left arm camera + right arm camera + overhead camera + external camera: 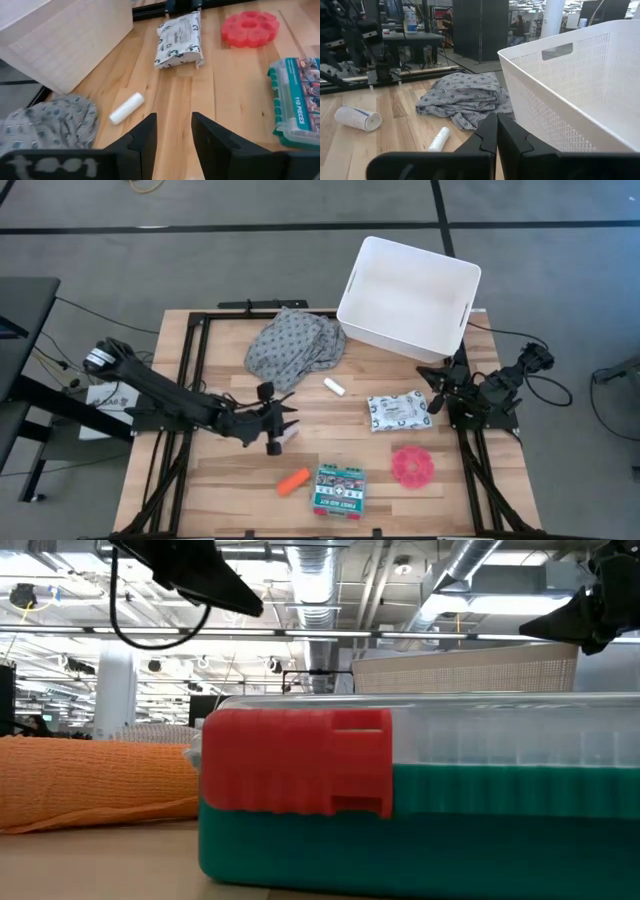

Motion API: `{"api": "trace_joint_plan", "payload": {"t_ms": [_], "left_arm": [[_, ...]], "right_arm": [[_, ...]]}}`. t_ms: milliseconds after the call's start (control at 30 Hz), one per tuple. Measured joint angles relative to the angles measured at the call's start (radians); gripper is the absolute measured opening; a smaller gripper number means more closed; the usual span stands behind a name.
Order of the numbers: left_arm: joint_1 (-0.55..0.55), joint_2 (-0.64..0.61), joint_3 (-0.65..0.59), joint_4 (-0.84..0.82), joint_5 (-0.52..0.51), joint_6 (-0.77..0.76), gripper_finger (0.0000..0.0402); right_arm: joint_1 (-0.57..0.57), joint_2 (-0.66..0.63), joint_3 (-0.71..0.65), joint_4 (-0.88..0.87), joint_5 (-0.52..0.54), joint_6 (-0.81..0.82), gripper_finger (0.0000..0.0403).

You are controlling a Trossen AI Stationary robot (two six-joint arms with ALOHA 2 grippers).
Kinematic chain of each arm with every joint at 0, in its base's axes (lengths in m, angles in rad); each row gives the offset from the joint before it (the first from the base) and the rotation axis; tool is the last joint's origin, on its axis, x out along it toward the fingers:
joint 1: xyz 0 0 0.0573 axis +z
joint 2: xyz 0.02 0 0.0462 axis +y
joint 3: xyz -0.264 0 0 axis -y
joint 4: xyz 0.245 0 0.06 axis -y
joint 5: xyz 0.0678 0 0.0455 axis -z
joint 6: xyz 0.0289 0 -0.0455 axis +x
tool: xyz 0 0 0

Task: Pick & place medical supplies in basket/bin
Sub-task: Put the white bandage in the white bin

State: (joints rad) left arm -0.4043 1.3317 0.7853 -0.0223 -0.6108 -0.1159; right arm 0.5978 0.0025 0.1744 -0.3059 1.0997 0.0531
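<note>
My left gripper is open and hovers over the table's middle left, above a white roll that lies on its side. In its wrist view the open fingers point toward the white patterned soft pack and the pink disc. The green first-aid box and the orange tube lie flat near the near edge. A small white cylinder lies mid-table. The white tub stands at the far right. My right gripper is shut and waits at the right edge beside the tub.
A crumpled grey dotted cloth lies left of the tub. In the low view the first-aid box fills the foreground, with the orange tube to its left. Bare wood shows between the cylinder and the soft pack. People sit in the room behind.
</note>
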Motion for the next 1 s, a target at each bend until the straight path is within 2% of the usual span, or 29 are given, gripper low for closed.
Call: {"api": "trace_joint_plan", "payload": {"t_ms": [200, 467, 600, 767, 1000], "left_arm": [[0.003, 0.066, 0.0, 0.092, -0.024, -0.039, 0.0112], [0.019, 0.072, 0.0, 0.082, -0.023, -0.058, 0.0117], [0.019, 0.072, 0.0, 0.075, 0.026, -0.062, 0.013], [0.019, 0.072, -0.001, 0.076, 0.092, -0.062, 0.016], [0.013, 0.071, -0.001, 0.079, 0.136, -0.096, 0.0238]], "right_arm": [[0.0, 0.0, 0.0, 0.0, 0.0, 0.0, 0.0], [0.0, 0.0, 0.0, 0.0, 0.0, 0.0, 0.0], [0.0, 0.0, 0.0, 0.0, 0.0, 0.0, 0.0], [0.0, 0.0, 0.0, 0.0, 0.0, 0.0, 0.0], [0.0, 0.0, 0.0, 0.0, 0.0, 0.0, 0.0]]}}
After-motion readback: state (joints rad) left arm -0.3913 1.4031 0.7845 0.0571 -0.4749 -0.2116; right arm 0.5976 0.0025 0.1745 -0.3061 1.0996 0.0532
